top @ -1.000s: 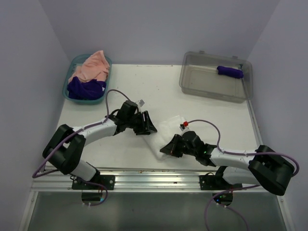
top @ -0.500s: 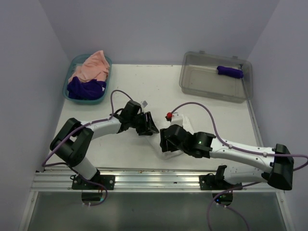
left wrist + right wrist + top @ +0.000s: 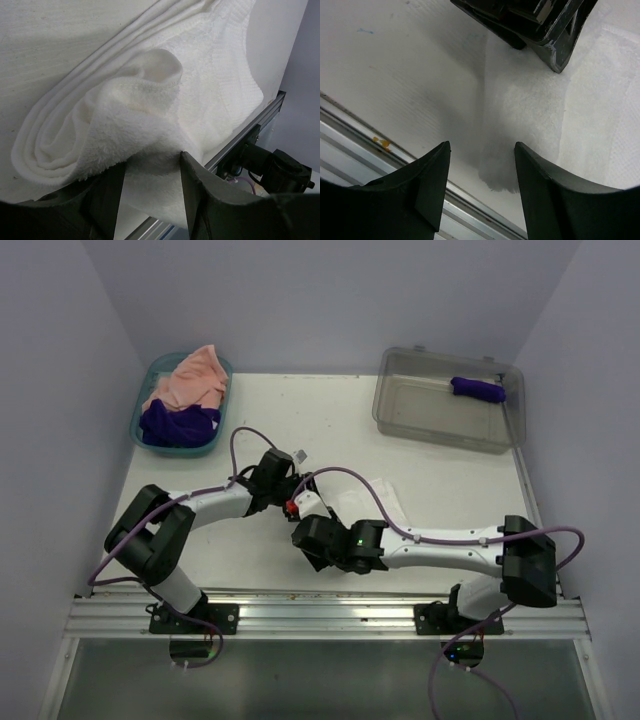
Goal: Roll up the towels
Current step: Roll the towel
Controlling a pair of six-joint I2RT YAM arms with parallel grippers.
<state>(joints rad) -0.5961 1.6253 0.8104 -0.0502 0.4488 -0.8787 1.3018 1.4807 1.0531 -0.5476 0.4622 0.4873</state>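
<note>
The white towel (image 3: pixel 375 508) lies mid-counter (image 3: pixel 300 420), towards the near edge. Its left end is curled into a loose, fat roll and the rest is spread flat to the right. It looks like thick, soft terry: light, floppy and with no stiffness of its own, so the roll will likely slacken unless pressed tight. The left pincer (image 3: pixel 151 165) is clamped on a bunched fold at the roll's edge, with cloth filling the gap between its fingers. The right pincer (image 3: pixel 482 146) hangs wide and empty just above the towel's near-left corner. The best hold is probably the roll's layered outer edge, taken towards both ends so it turns evenly. A peach-pink towel (image 3: pixel 190 380) and a dark purple towel (image 3: pixel 178 423) lie crumpled in the teal basket (image 3: pixel 140 425) at far left. A purple roll (image 3: pixel 478 389) sits in the clear bin (image 3: pixel 420 410) at far right.
</note>
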